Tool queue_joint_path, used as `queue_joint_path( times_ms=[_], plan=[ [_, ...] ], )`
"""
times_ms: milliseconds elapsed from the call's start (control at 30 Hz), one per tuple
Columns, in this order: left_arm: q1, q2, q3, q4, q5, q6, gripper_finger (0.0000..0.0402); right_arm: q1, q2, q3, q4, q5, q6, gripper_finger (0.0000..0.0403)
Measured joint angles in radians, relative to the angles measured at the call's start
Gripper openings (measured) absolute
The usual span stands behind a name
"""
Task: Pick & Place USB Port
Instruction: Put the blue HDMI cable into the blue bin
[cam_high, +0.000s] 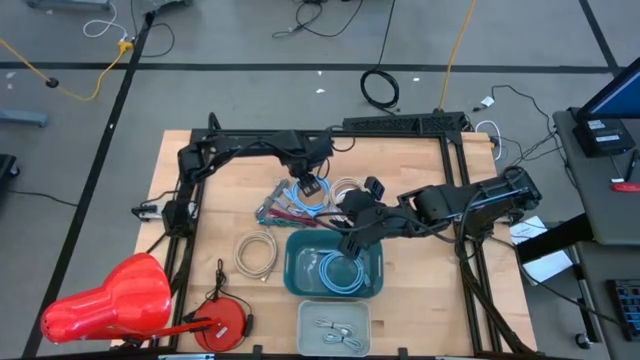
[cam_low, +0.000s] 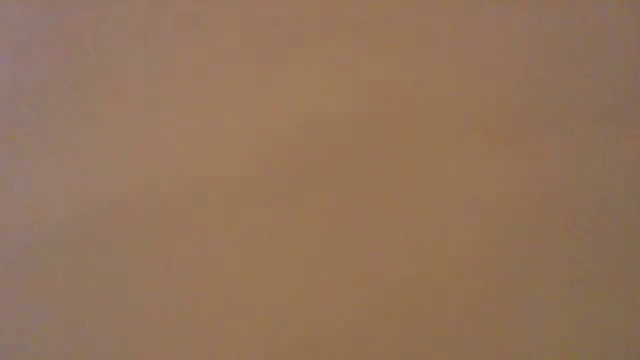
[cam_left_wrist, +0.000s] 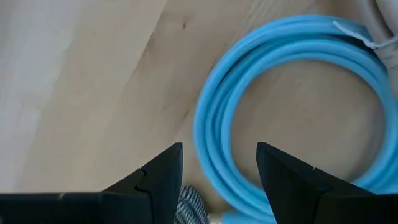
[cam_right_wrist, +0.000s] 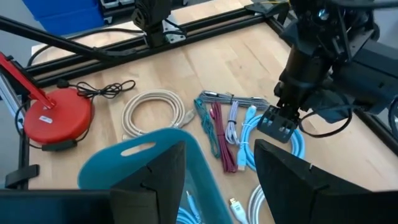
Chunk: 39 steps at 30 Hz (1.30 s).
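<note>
A pile of loose cables (cam_high: 300, 200) lies mid-table: grey, maroon, lilac and a coiled blue cable (cam_left_wrist: 211, 118). Which of them bears the USB port I cannot tell. My left gripper (cam_left_wrist: 219, 167) points down, open, low over the blue coil, one finger on either side of its strands; it shows as the left gripper (cam_right_wrist: 281, 123) in the right wrist view. My right gripper (cam_right_wrist: 217, 168) is open with nothing between its fingers, above the teal bin (cam_high: 292, 272), in which another blue cable (cam_high: 340, 270) lies. The low view shows only a brown blur.
A beige coiled cable (cam_high: 257, 253) lies left of the bin. A grey tray (cam_high: 335, 308) with white cables sits at the near edge. A red round lamp base and a big red object (cam_high: 110, 300) are at the near left. Black frame rails (cam_high: 400, 125) border the table.
</note>
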Motion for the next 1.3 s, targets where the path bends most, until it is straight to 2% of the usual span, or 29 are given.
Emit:
queue_joint_path(
  times_ms=[433, 533, 667, 833, 1000, 1133, 1200, 1300],
  plan=[
    [-0.029, 0.094, 0.003, -0.020, -0.023, -0.077, 0.0202, 0.039, 0.000, 0.000, 0.001, 0.001, 0.034, 0.0180],
    [-0.038, 0.096, 0.003, -0.018, -0.029, -0.104, 0.0157, 0.047, 0.000, 0.000, 0.004, 0.001, 0.035, 0.0180],
    [-0.042, 0.092, 0.002, -0.023, -0.029, -0.124, 0.0036, 0.055, 0.000, 0.000, 0.008, 0.004, 0.038, 0.0180],
    [-0.037, 0.075, -0.001, -0.061, -0.038, -0.163, 0.0029, 0.057, 0.000, 0.000, 0.008, 0.004, 0.038, 0.0180],
    [-0.035, -0.023, -0.005, -0.110, -0.133, -0.170, 0.0028, 0.057, 0.001, 0.000, 0.008, 0.005, 0.042, 0.0180],
    [-0.031, -0.145, -0.003, -0.119, -0.152, -0.174, 0.0028, 0.057, 0.000, 0.000, 0.008, 0.005, 0.042, 0.0180],
    [-0.032, -0.216, -0.003, -0.128, -0.133, -0.186, 0.0028, 0.057, 0.000, 0.000, 0.007, 0.005, 0.040, 0.0180],
    [-0.056, -0.326, -0.002, -0.136, -0.033, -0.213, 0.0028, 0.057, 0.001, 0.000, -0.004, 0.005, 0.040, 0.0180]
  ],
)
